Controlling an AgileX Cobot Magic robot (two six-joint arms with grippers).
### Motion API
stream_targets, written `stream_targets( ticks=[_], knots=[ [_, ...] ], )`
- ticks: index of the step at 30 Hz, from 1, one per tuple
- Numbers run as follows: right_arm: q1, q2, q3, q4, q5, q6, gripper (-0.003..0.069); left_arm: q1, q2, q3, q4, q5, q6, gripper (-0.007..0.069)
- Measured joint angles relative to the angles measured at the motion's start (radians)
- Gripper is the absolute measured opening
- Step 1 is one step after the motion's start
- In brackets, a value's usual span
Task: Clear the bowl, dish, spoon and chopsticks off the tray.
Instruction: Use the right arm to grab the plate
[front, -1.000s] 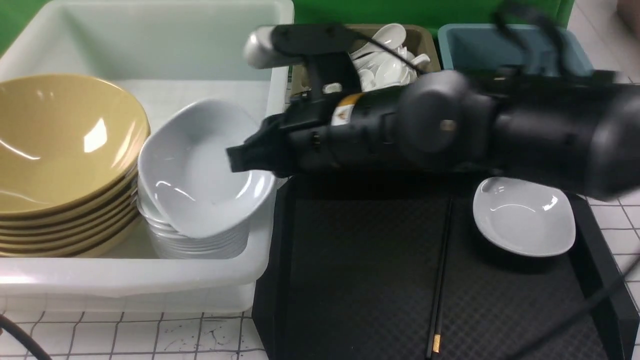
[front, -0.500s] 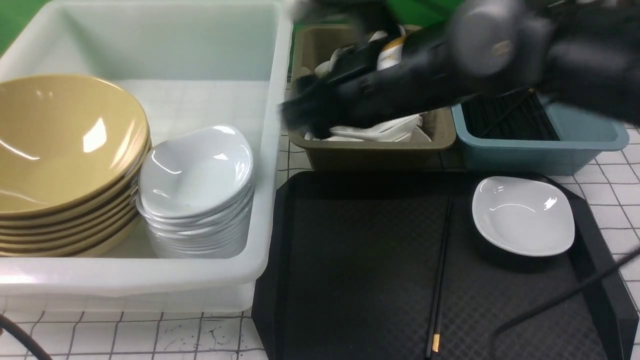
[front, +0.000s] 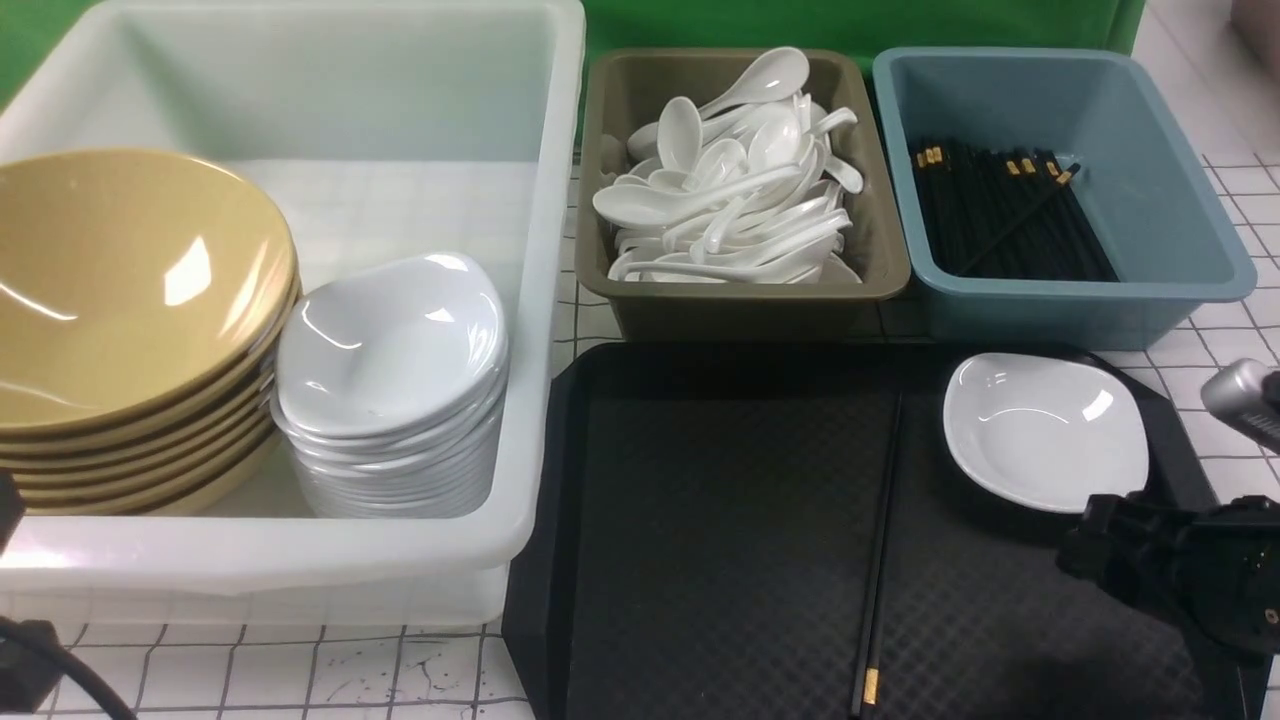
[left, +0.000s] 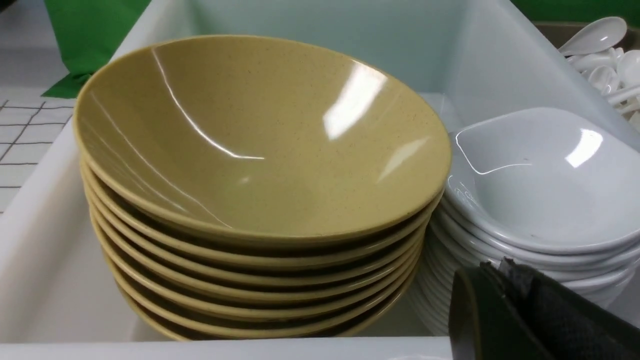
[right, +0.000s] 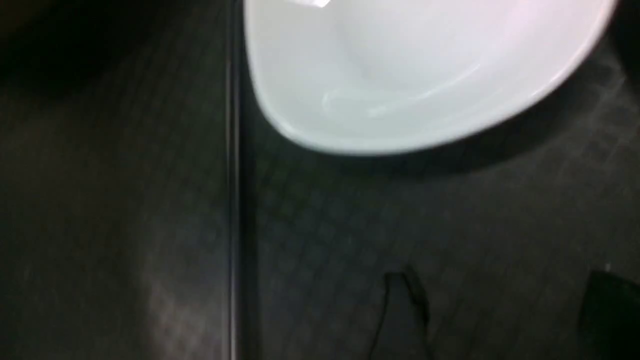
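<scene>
The left pincer (left: 505, 305) is clenched on nothing and faces the white tub (front: 545, 250). In front of it stands a stack of yellow bowls (left: 260, 145), with a stack of white dishes (left: 545, 180) beside them on its right. Further right lies the black tray (front: 720, 500). The chopsticks (front: 880, 520) lie lengthwise on it, left of the right pincer (right: 500, 300); one white dish (front: 1045, 430) sits just ahead of that pincer, apart from it. Its jaws stand wide and empty, low over the tray. Well beyond it, spoons (front: 720, 200) fill an olive bin (front: 740, 315) and black sticks (front: 1000, 220) lie in a blue bin (front: 1160, 200).
</scene>
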Motion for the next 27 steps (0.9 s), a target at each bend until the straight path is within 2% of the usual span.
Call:
stream_targets(
  ticks=[6,16,17,20,22,23,24,27],
  knots=[
    [-0.003,0.116,-0.055,0.025,-0.102,0.010,0.0485,0.000,0.000,0.006,-0.010,-0.013,-0.001,-0.0012],
    [-0.003,0.361,-0.176,0.028,-0.212,0.117,0.0468,0.000,0.000,0.011,-0.017,-0.005,-0.001,-0.0012],
    [-0.003,0.367,-0.180,0.028,-0.218,0.119,0.0452,0.000,0.000,0.011,-0.017,-0.005,-0.001,-0.0012],
    [-0.003,0.375,-0.183,0.029,-0.224,0.106,0.0347,0.000,0.000,0.011,-0.017,-0.005,-0.001,-0.0012],
    [-0.004,0.373,-0.183,0.032,-0.224,0.063,0.0237,0.000,0.000,0.011,-0.017,-0.004,-0.001,-0.0012],
    [-0.004,0.373,-0.183,0.032,-0.224,0.058,0.0226,0.000,0.000,0.011,-0.017,-0.004,-0.001,-0.0012],
    [-0.004,0.357,-0.185,0.033,-0.223,0.016,0.0157,0.000,0.000,0.011,-0.017,-0.004,-0.001,-0.0012],
    [-0.004,0.298,-0.188,0.034,-0.195,-0.058,0.0081,0.000,0.000,0.011,-0.017,-0.004,-0.001,-0.0012]
  ],
)
